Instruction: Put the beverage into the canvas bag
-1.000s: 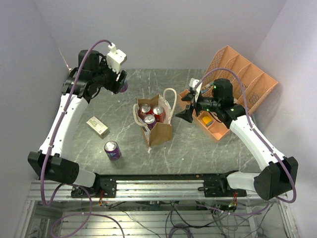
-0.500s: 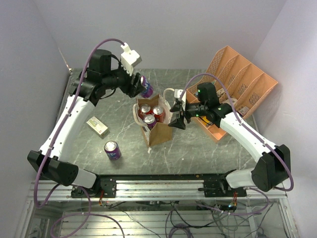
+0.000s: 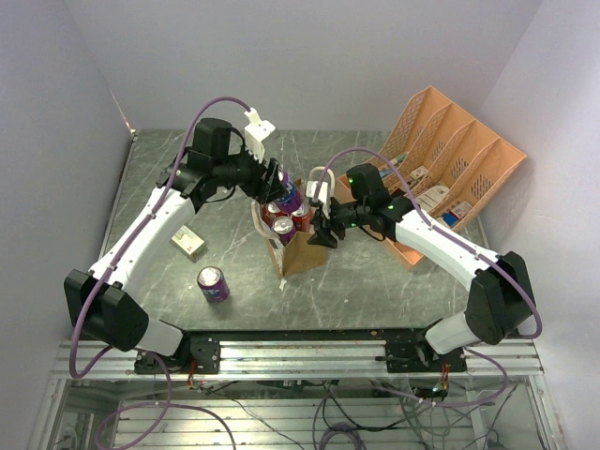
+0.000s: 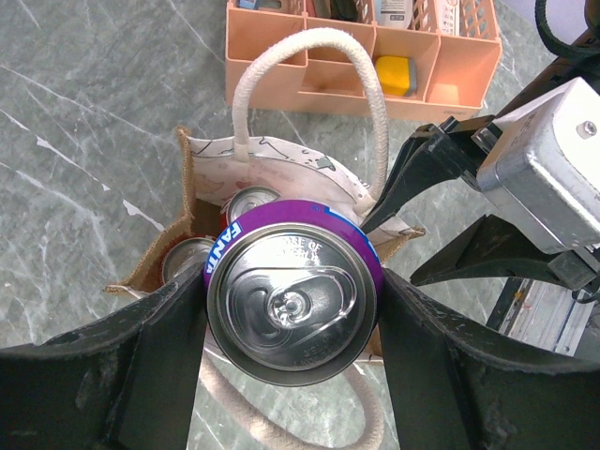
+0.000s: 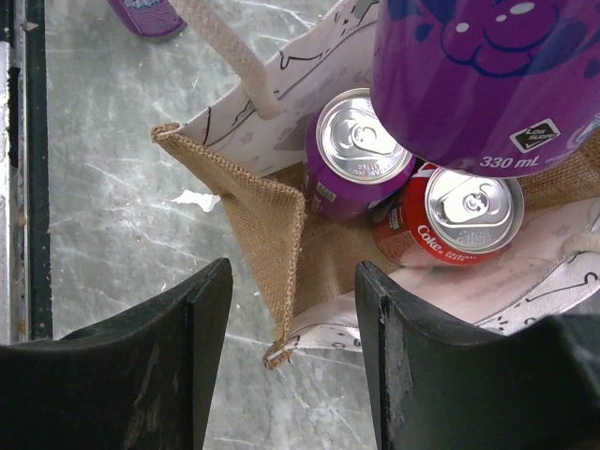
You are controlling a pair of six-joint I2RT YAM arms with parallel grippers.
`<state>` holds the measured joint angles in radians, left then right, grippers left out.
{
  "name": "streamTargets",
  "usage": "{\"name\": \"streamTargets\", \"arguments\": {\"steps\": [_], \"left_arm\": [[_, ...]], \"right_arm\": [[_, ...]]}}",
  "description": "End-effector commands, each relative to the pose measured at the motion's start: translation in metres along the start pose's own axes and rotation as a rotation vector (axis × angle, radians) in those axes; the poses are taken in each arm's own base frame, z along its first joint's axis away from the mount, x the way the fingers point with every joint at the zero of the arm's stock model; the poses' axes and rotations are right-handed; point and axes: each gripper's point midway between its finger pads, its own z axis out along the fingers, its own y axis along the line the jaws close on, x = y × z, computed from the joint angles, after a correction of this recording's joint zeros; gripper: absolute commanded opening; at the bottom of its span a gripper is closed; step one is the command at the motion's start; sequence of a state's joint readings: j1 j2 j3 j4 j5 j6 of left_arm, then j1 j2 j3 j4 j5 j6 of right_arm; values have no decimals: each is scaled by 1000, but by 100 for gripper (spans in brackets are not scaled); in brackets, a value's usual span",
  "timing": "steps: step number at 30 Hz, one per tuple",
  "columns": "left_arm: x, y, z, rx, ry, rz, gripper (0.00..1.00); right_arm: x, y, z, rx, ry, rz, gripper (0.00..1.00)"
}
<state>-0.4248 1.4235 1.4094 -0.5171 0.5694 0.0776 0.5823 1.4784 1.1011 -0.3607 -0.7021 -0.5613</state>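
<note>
The tan canvas bag point(image 3: 298, 248) stands mid-table with cream handles point(image 4: 309, 42). My left gripper point(image 3: 281, 192) is shut on a purple Fanta can point(image 4: 292, 305) and holds it upright just above the bag's open mouth; the can also shows in the right wrist view point(image 5: 487, 75). Inside the bag are a purple can point(image 5: 361, 150) and two red cans. My right gripper point(image 3: 324, 231) is open, its jaws straddling the bag's right corner point(image 5: 277, 234) without closing on it.
Another purple can point(image 3: 213, 283) stands on the table at front left, with a small box point(image 3: 187, 242) behind it. The orange plastic organizer point(image 3: 450, 159) sits at the back right, close behind the right arm.
</note>
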Motion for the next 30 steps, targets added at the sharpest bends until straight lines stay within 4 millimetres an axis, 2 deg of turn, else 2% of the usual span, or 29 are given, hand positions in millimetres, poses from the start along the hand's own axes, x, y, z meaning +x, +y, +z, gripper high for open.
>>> {"name": "streamTargets", "arguments": {"steps": [1, 4, 10, 18, 30], "left_arm": [[-34, -12, -1, 38, -124, 70, 7], [-28, -11, 4, 30, -109, 90, 7], [-13, -14, 17, 37, -61, 112, 7], [-2, -31, 26, 137, -46, 140, 7], [16, -44, 56, 223, 21, 191, 7]], "right_arm": [[6, 6, 3, -39, 13, -30, 53], [9, 20, 4, -118, 10, -40, 52], [19, 38, 5, -243, 42, -19, 40], [21, 40, 0, -243, 44, -47, 31], [19, 42, -10, -250, 40, -88, 20]]}}
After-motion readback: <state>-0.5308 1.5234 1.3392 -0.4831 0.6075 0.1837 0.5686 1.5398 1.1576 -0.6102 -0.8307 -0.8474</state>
